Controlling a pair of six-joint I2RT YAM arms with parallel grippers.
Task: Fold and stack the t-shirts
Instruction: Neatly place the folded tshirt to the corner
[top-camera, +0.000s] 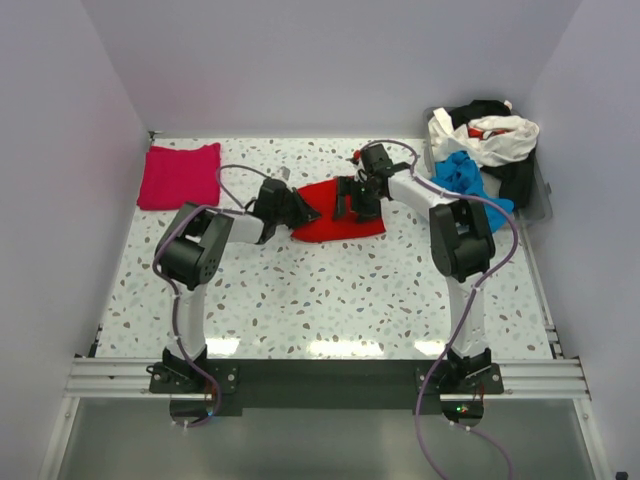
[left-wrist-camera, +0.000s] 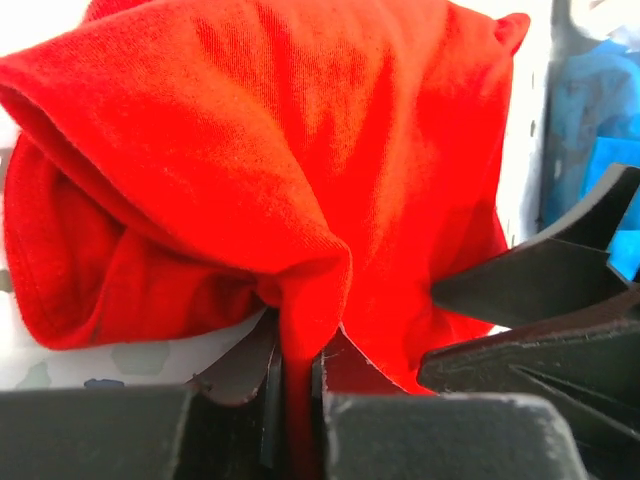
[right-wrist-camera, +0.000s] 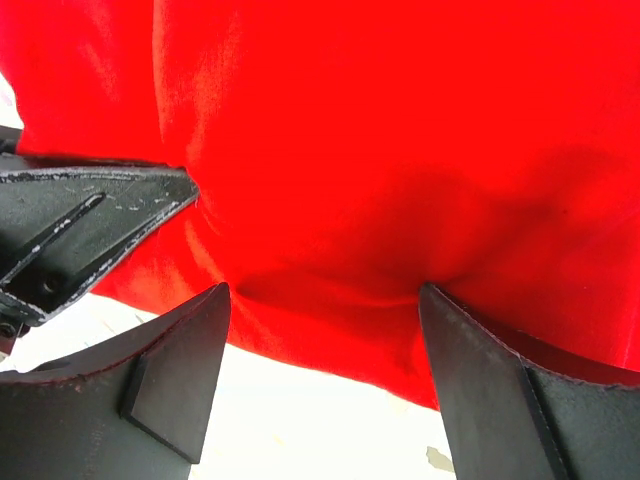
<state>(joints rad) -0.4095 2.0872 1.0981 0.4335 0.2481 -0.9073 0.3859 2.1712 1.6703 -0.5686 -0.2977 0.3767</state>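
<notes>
Left claw (left-wrist-camera: 300, 352) is closing tight on a raised fold of the red t-shirt (left-wrist-camera: 250, 150), pinching it between the fingers. Right claw (right-wrist-camera: 320, 300) is standing wide open over the same cloth. That shirt is lying mid-frame on the speckled surface (top-camera: 330, 290). Upper left, a folded magenta t-shirt (top-camera: 178, 175) is resting flat.

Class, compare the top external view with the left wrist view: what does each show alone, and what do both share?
Top external only: the folded pink t-shirt lying at the far left. Left wrist only: the left gripper shut on a raised fold of cloth, seen close up. Both: the red t-shirt and the blue t-shirt.
</notes>
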